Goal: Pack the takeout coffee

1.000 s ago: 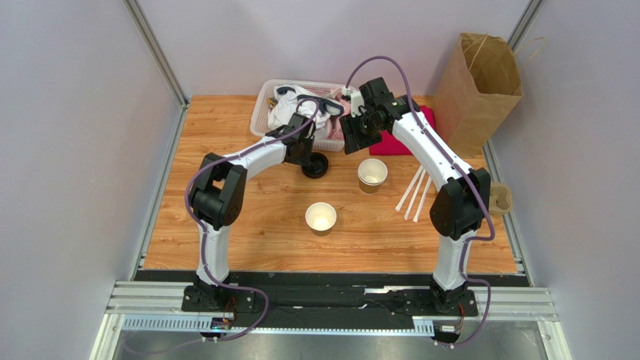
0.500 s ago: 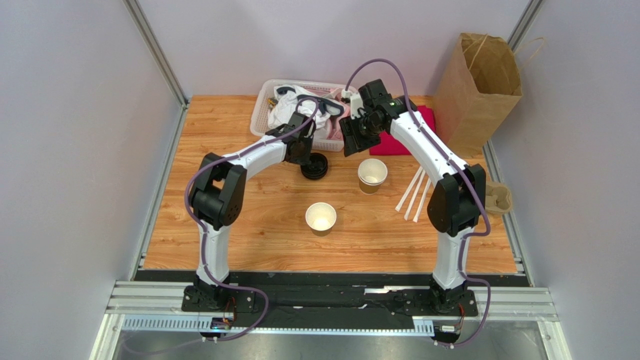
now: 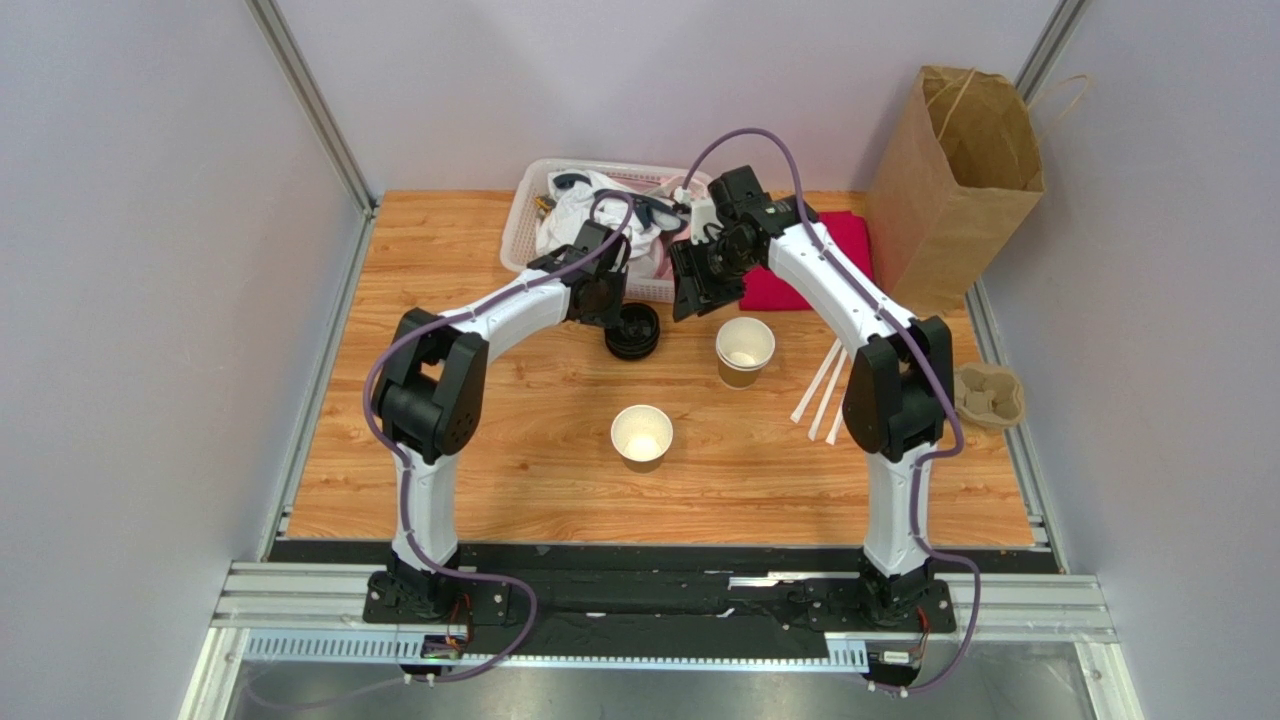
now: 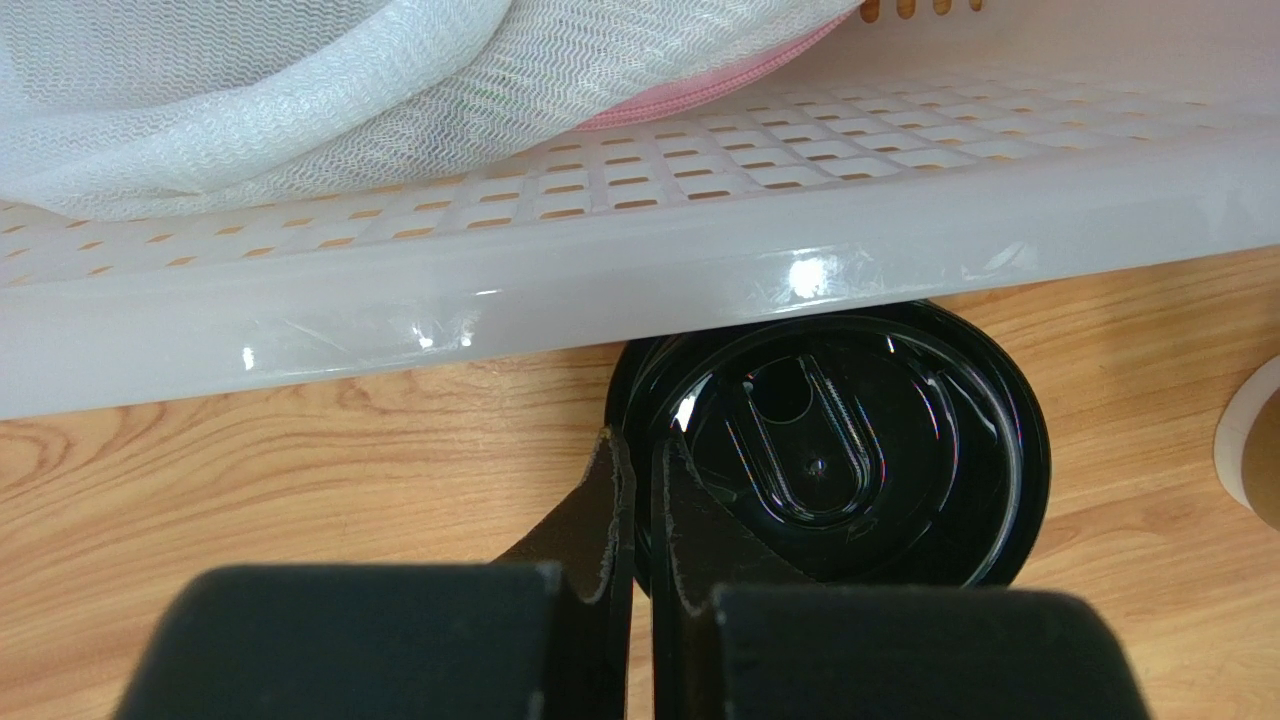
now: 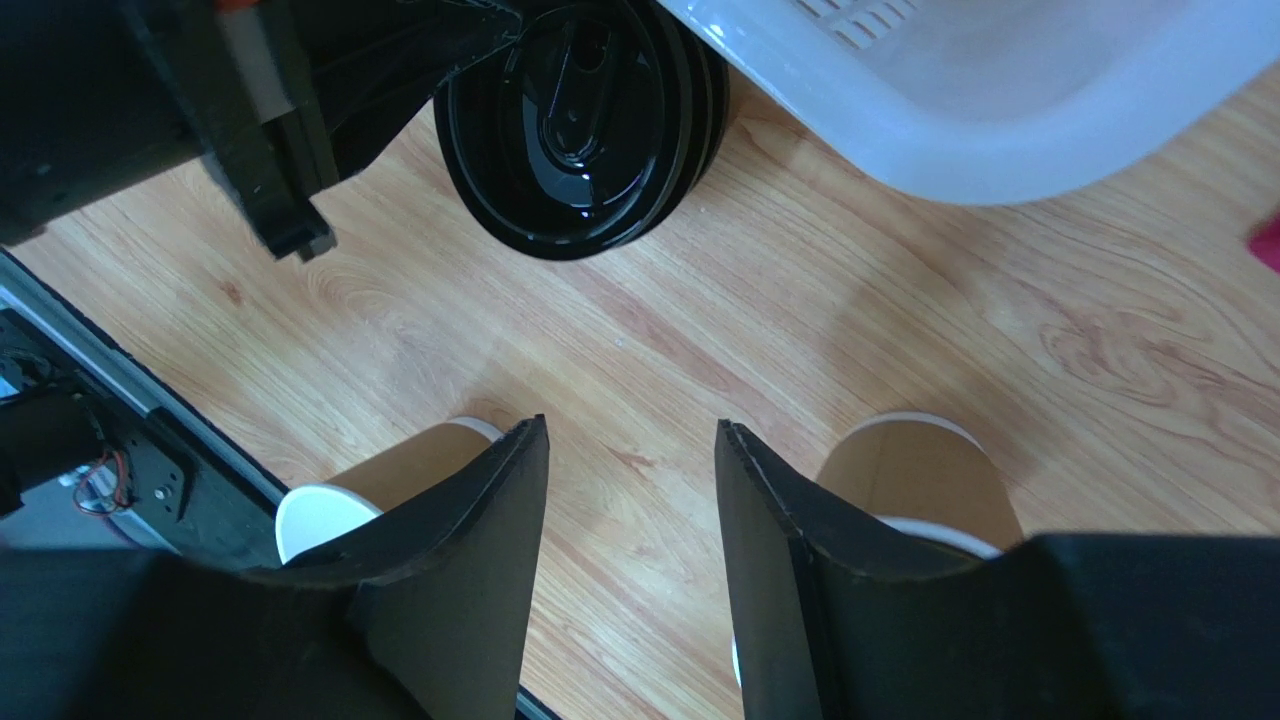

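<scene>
Two brown paper takeout coffee cups stand lidless on the wood table: one [image 3: 744, 348] mid-table, one [image 3: 642, 435] nearer the arms. They also show in the right wrist view, cup [image 5: 920, 477] to the right and cup [image 5: 376, 483] to the left. A stack of black lids [image 3: 633, 332] lies against the basket's front. My left gripper [image 4: 642, 468] is shut on the top black lid [image 4: 842, 450] at its left rim. My right gripper [image 5: 631, 450] hangs open above bare wood between the cups, nothing in it, with the lids [image 5: 579, 120] ahead.
A white perforated basket [image 3: 529, 210] holding white cloth stands at the back. A magenta cloth [image 3: 819, 270] lies beside it, and a tall brown paper bag [image 3: 962, 165] stands at the back right. White straws [image 3: 827, 387] and a pulp cup tray [image 3: 992, 395] lie at the right edge.
My left gripper has closed onto the lid's rim. The right arm has swung left and lower toward the lids, its jaws slightly narrower.
</scene>
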### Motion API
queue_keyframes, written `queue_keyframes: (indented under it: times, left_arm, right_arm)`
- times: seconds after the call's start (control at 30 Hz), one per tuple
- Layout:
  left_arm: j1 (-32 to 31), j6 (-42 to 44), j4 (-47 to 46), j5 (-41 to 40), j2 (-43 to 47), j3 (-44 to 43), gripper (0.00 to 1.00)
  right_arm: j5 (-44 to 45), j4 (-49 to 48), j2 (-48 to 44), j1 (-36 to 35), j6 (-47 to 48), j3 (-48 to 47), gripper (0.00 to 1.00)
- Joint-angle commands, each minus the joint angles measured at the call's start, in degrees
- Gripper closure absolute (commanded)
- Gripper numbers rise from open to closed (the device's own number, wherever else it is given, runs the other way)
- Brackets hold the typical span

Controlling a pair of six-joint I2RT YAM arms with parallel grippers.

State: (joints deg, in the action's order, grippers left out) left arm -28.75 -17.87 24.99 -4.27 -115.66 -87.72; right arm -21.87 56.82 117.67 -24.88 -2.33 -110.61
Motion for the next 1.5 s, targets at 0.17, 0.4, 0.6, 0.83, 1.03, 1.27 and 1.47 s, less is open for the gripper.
queue_keyframes:
  times: [0.17,0.4,0.6,0.83,1.03,1.27,1.47]
  left_arm:
    - [0.2,-1.8,-1.7,1.5,3.9,-0.2,1.0]
    - [0.2,-2.0,-1.8,1.8,4.1,0.0,1.0]
    - [0.2,-2.0,-1.9,1.9,4.2,0.2,1.0]
    - [0.2,-2.3,-2.1,1.5,4.6,0.8,1.0]
    - [0.2,-2.3,-2.6,1.5,4.7,1.1,1.0]
    - [0.2,-2.4,-2.8,1.5,5.0,1.3,1.0]
    - [0.2,-2.5,-2.9,1.6,5.1,1.7,1.0]
  right_arm:
    - [-1.2,-6.2,3.9,-1.4,-7.2,-1.9,0.52]
    - [-0.1,-6.7,7.0,-2.2,-8.8,-4.3,0.52]
    - [1.4,-7.2,8.6,-2.9,-9.8,-5.6,0.51]
    - [5.2,-9.0,9.6,-3.9,-10.3,-5.8,0.53]
    - [6.0,-9.8,10.8,-4.2,-10.9,-6.5,0.55]
    - [8.5,-9.9,12.0,-4.8,-10.9,-7.6,0.59]
    - [10.1,-10.4,12.2,-5.3,-10.9,-7.7,0.67]
